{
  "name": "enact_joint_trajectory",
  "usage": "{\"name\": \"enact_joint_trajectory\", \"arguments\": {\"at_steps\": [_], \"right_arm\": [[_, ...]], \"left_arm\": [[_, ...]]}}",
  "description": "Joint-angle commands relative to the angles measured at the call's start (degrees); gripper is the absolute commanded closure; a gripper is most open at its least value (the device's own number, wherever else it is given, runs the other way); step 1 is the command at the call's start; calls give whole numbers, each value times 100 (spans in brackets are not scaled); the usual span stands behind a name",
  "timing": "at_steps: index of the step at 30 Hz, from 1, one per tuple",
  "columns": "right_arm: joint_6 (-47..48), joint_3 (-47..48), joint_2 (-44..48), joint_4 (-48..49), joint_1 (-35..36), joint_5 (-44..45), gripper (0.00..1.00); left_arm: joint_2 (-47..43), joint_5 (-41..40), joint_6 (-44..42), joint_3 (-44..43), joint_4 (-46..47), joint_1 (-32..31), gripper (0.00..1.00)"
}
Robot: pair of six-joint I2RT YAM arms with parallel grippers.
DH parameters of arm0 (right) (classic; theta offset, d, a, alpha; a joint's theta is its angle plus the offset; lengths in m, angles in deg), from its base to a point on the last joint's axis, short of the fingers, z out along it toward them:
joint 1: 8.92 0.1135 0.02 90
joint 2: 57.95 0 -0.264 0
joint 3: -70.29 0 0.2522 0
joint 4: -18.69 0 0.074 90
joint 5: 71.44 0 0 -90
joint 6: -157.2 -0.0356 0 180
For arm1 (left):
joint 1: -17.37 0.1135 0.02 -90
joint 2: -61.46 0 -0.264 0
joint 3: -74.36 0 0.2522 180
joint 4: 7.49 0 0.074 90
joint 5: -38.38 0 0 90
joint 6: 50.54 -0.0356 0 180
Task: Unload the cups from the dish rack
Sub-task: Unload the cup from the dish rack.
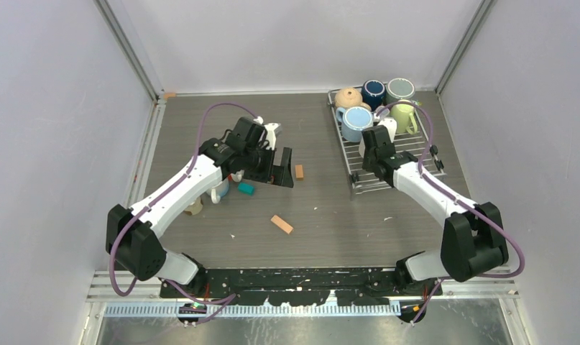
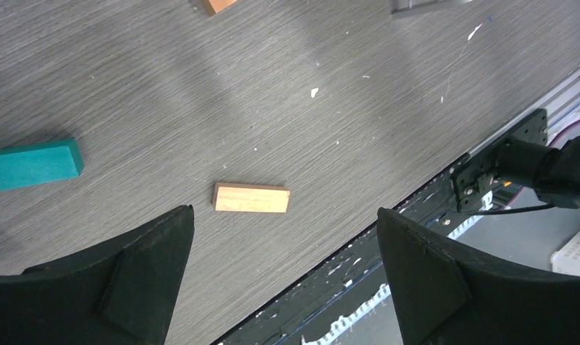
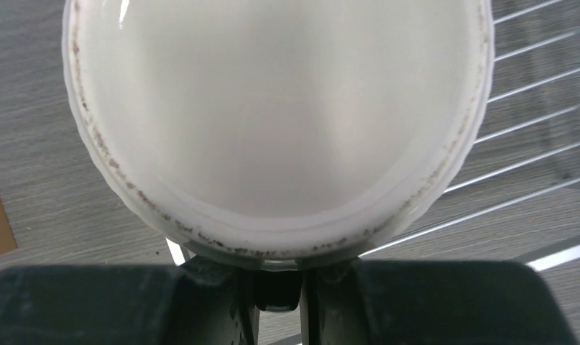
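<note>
Farthest left, the left arm reaches out over the grey table (image 1: 323, 215), and two cups stand on the table close to it. Both are partly hidden under the forearm. The left gripper (image 2: 283, 212) hangs above the table with its fingers spread wide and nothing between them. In the left wrist view a teal block (image 2: 34, 164) lies to the left of it, a pale wooden block (image 2: 251, 198) lies between the fingertips' lines of sight, and an orange block (image 2: 218, 6) shows at the top edge.

Further right, the dish rack (image 1: 387, 180) sits at the far right part of the table. Five cups crowd its far end: a tan cup (image 1: 348, 97), a navy cup (image 1: 374, 90), a grey-green cup (image 1: 400, 88), a light blue cup (image 1: 356, 118) and a lime green cup (image 1: 404, 115). The right gripper (image 1: 379, 140) is over the rack's left side, its fingers pinched together on the rim of a white cup (image 3: 272, 122), which fills most of the right wrist view. Rack wires show to the right of that cup; whether the cup touches them cannot be told
</note>
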Motion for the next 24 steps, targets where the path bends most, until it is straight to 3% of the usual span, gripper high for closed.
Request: {"name": "enact_joint_trajectory", "arguments": {"at_steps": [1,15,19,24], "right_arm": [[-177,452,513,195,15,405,99],[-677,1410,954,-668,554,-844,99],[-1018,1582,957,-531,738,-1522,99],[-1422,1726,857,-137,969,-2238,99]], "left_arm": [[-169,86,265,-331,226,-23,0],[-336,262,1412,-819,1005,74,0],[-314,687,1890,-796,1473,331,0],[-254,1529,2863,-476,2736,731,0]]}}
